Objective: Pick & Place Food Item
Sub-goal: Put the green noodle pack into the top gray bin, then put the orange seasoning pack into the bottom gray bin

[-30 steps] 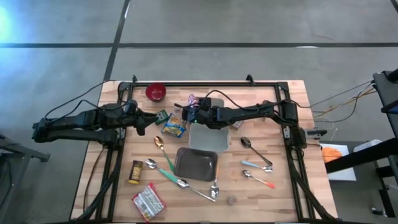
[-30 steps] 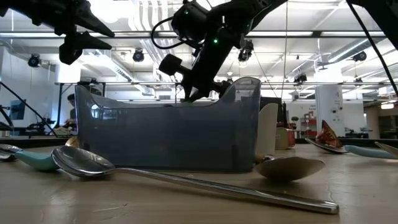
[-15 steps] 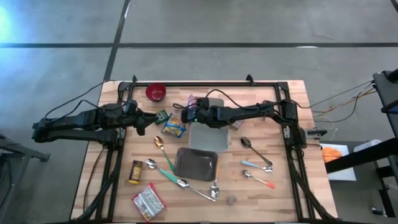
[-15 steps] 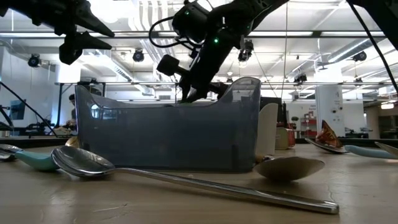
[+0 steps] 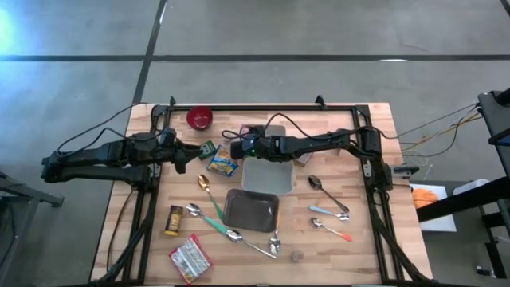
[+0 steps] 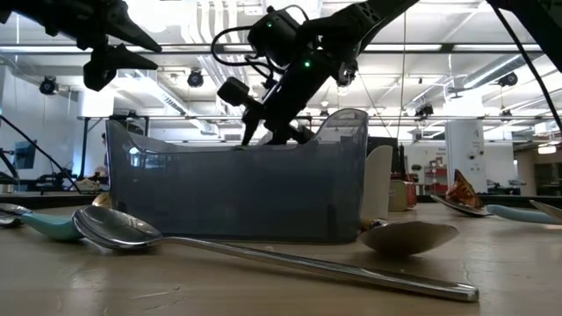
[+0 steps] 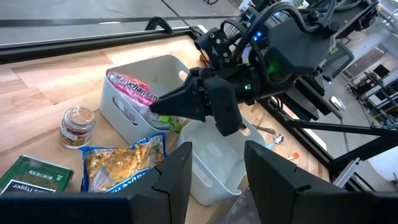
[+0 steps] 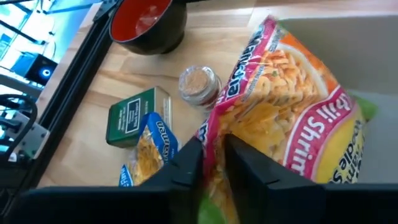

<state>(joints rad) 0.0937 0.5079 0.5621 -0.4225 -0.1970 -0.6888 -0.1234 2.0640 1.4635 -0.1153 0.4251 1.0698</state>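
A pink and orange shrimp-noodle packet (image 8: 286,106) (image 7: 134,87) lies tilted in the far white bin (image 7: 124,112), its upper edge leaning on the bin's wall. My right gripper (image 8: 212,163) (image 7: 155,107) (image 5: 237,148) reaches in from the table's right and slants down at the packet's near corner. It is open by a narrow gap, with that corner between the fingertips. My left gripper (image 7: 217,180) waits open at the table's left, holding nothing. My right gripper has one finger (image 8: 186,163) on each side of the packet's lower corner (image 8: 214,140), slanting down from the table's right. I cannot tell whether they touch it. The packet rests in the bin.
A second white bin (image 5: 261,174) stands just in front of the first one. A spice jar (image 8: 199,84), a green pepper tin (image 8: 134,115) and a blue-and-yellow snack bag (image 5: 224,163) lie to the left. Also here are a red bowl (image 5: 199,118), a grey tray (image 5: 252,209) and several spoons.
My right gripper has turned at the wrist, swinging its tips a little toward the table's left. Its fingers, together a second ago in the low view, now stand apart. The packet stays in the far bin.
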